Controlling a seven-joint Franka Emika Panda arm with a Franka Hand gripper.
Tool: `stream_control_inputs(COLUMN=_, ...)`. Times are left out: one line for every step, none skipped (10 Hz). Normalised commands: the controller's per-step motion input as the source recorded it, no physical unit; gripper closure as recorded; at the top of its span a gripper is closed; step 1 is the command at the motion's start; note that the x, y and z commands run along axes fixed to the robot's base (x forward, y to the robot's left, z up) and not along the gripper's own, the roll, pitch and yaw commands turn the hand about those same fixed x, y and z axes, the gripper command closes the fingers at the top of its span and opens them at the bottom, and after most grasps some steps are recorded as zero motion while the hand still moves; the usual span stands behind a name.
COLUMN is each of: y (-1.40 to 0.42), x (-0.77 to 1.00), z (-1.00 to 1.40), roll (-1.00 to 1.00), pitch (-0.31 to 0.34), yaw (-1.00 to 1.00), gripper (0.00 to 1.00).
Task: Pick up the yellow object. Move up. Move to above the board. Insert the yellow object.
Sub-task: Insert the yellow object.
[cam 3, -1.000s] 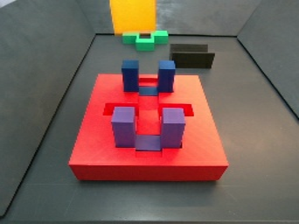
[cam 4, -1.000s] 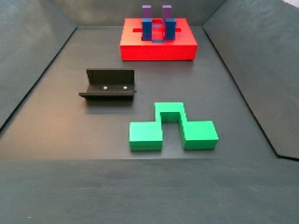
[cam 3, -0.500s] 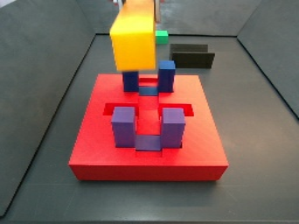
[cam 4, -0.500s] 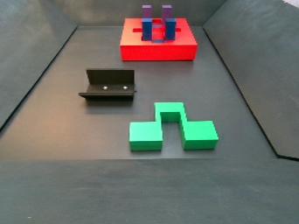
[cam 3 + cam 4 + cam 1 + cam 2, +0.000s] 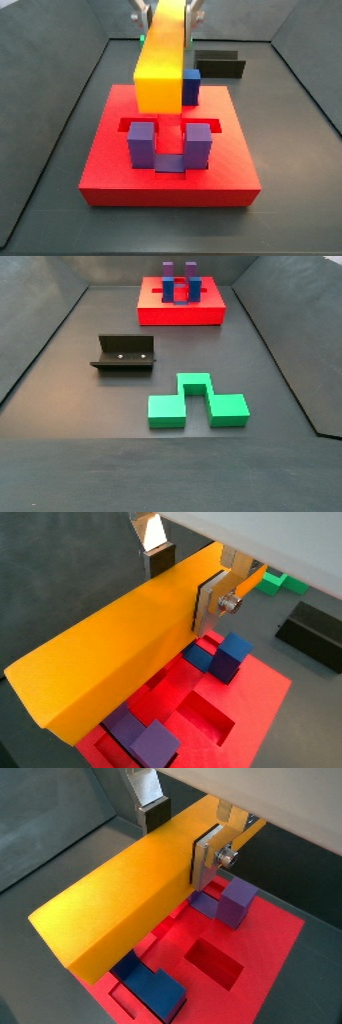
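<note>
Up close in both wrist views, the tool (image 5: 187,580) is clamped on the yellow object (image 5: 127,647), its flat silver fingers (image 5: 213,600) pressed against the bar's two long sides near the middle. The bar runs lengthwise away from the jaws and hangs in the air, one end out over the board (image 5: 261,707) below. In the wrist view from the opposite side, the tool (image 5: 181,833) has the same grip on the yellow object (image 5: 127,898), and the board (image 5: 254,943) lies underneath with open recessed slots and a purple block (image 5: 230,901) standing just under the held middle.

Now the side view looking along the board: the near pair of purple blocks (image 5: 167,143) stands upright on the red board (image 5: 167,180), with a slot between them. Above and behind them, the yellow object (image 5: 162,62) hangs clear of the slab, its square end facing the camera and covering most of the blue pair (image 5: 191,86). The tool (image 5: 166,10) is at the very top edge, holding the bar's middle. Farther back on the surface (image 5: 54,140) stands the fixture (image 5: 221,65).

In the side view from the far end, the green notched block (image 5: 197,403) lies nearest, the fixture (image 5: 123,354) beyond it, and the board (image 5: 181,308) is far back; the bar and tool are out of frame here.
</note>
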Motion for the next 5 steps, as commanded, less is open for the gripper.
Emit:
stream_control_inputs(y=0.00, x=0.01, z=-0.31, roll=-0.08, pitch=0.063, yaw=-0.39, gripper=1.00)
stream_control_inputs(y=0.00, x=0.02, z=-0.27, roll=-0.14, pitch=0.076, yaw=-0.39, gripper=1.00)
stream_control_inputs(y=0.00, x=0.03, z=-0.32, roll=-0.08, pitch=0.099, yaw=-0.33, gripper=1.00)
stream_control_inputs(y=0.05, x=0.00, z=-0.21, roll=-0.01, pitch=0.060, yaw=0.00, gripper=1.00)
stream_control_inputs(y=0.00, x=0.00, z=-0.15, roll=0.05, pitch=0.029, yaw=0.21, gripper=1.00)
